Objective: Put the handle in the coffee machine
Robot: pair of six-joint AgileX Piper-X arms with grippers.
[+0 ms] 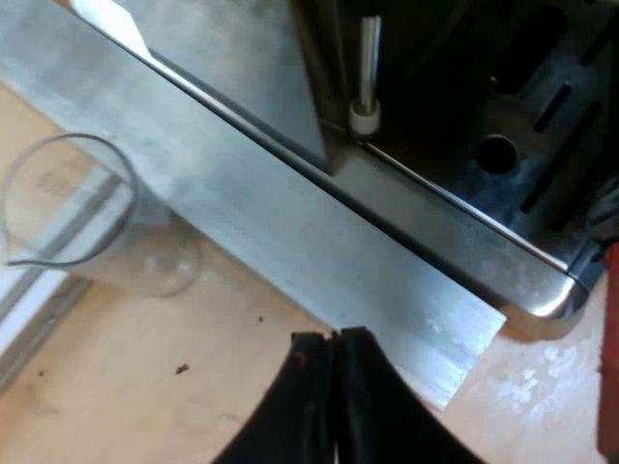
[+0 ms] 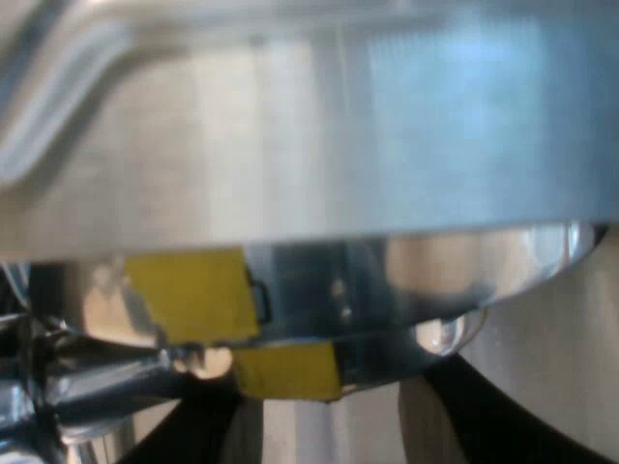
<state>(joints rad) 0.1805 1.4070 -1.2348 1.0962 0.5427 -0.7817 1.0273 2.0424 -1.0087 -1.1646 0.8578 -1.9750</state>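
Note:
The espresso machine's (image 1: 319, 242) steel base and dark drip tray lie below my left gripper (image 1: 335, 340), which is shut on nothing over the wooden table. A red strip (image 1: 610, 348), seemingly the holder's handle end, stands by the corner of the base. In the right wrist view the machine's brushed front (image 2: 309, 145) is very close. Under it sits a shiny round metal part (image 2: 387, 290) with two yellow tape patches (image 2: 189, 295). My right gripper (image 2: 334, 425) is just beneath, its black fingers (image 2: 193, 430) standing apart with only pale metal between them.
An empty measuring glass (image 1: 87, 217) stands on the table beside the machine's base. A thin metal rod with a white tip (image 1: 366, 72) hangs over the drip tray. A chrome fitting (image 2: 58, 372) juts out beside the taped part.

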